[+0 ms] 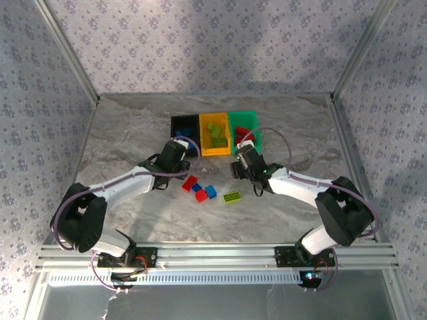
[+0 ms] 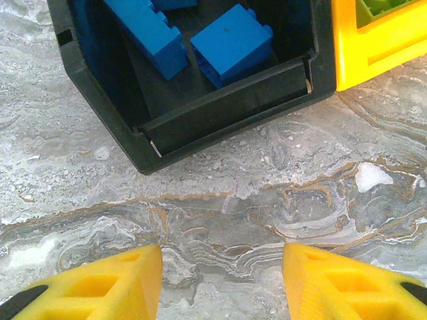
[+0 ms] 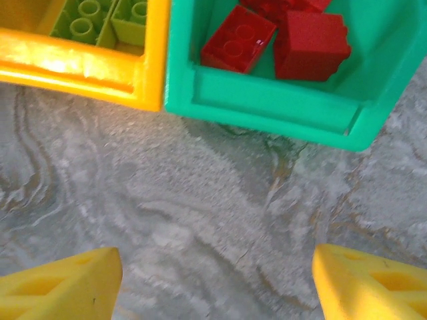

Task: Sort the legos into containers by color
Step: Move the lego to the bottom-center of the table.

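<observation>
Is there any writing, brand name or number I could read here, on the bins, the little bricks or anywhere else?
None can be read.
The black bin, yellow bin and green bin carry no label or number.
The studs on the green bricks and red bricks are too blurred to show any lettering.

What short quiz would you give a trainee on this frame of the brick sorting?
1. True or false: the black plastic bin holds red studded bricks.
2. What colour are the studded bricks lying in the green plastic bin?
3. Which bin stands in the middle of the row? A the black bin, B the orange-yellow plastic bin, C the green bin.
Key: 1 false, it holds blue studded bricks. 2 red. 3 B.
</observation>
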Robot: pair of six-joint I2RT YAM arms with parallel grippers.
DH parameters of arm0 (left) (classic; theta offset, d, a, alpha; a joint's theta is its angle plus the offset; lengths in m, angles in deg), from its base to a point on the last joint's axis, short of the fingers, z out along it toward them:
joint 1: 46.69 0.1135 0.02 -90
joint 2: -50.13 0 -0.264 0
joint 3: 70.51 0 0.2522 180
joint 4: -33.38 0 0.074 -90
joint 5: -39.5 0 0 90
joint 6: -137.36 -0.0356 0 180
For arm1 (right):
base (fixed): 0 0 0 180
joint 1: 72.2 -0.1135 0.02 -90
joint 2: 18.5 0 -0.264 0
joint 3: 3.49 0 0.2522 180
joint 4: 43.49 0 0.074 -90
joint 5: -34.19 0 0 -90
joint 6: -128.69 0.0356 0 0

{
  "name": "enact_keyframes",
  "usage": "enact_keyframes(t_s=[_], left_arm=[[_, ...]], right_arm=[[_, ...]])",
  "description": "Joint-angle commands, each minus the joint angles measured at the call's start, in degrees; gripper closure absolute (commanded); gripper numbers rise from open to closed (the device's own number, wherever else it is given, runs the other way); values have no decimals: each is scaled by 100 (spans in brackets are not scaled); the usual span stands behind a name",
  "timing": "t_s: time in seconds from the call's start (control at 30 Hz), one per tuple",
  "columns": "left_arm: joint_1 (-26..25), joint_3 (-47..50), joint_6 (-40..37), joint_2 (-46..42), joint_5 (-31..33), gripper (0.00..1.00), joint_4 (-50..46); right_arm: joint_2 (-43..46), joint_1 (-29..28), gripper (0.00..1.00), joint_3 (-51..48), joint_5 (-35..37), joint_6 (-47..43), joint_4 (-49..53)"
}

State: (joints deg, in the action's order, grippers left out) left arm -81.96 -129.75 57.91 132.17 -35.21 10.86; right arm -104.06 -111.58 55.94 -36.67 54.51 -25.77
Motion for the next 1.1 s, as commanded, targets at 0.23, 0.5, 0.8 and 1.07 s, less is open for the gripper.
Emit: enact_keyframes(t_s=[0.23, 0.5, 0.8, 1.07], left_arm=[[81, 345, 180, -338, -217, 50, 801], [128, 455, 268, -480, -271, 50, 813], [155, 455, 303, -459, -324, 50, 794], [183, 467, 358, -439, -356, 50, 809]], right_arm=[[681, -664, 23, 150, 187, 1295, 1734], [917, -1016, 22, -65, -196, 1977, 2077], [287, -1289, 22, 15, -463, 2419, 1883], [-426, -1478, 22, 449, -531, 2341, 2043]])
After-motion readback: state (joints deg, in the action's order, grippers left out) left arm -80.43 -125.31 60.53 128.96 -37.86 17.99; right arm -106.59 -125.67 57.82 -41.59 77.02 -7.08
